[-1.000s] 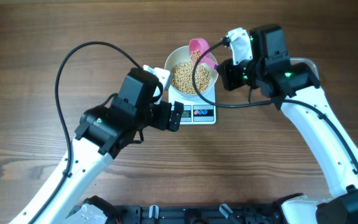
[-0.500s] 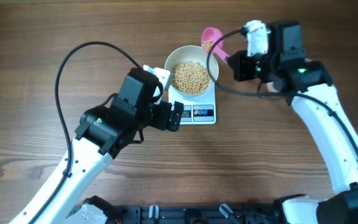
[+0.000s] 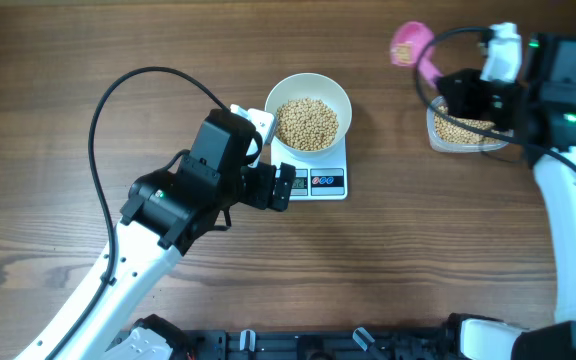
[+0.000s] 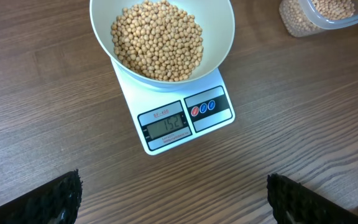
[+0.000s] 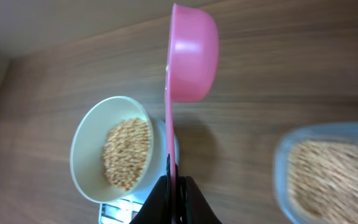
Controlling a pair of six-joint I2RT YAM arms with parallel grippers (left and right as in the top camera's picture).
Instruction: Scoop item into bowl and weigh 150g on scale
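Right pincer: jaws clamped on handle of pink scoop, above clear tub near counter's far right corner. Scoop's long axis runs from pincer toward far edge, cup leading; a few beans inside.

Left pincer: jaws wide apart, empty, just beside scale's near-left corner.

Bowl sits on scale, mid-counter, well apart from right pincer, toward left edge. Beans heaped inside. Display seems to read 152.

Judgement: target about met; left arm nearer bowl.
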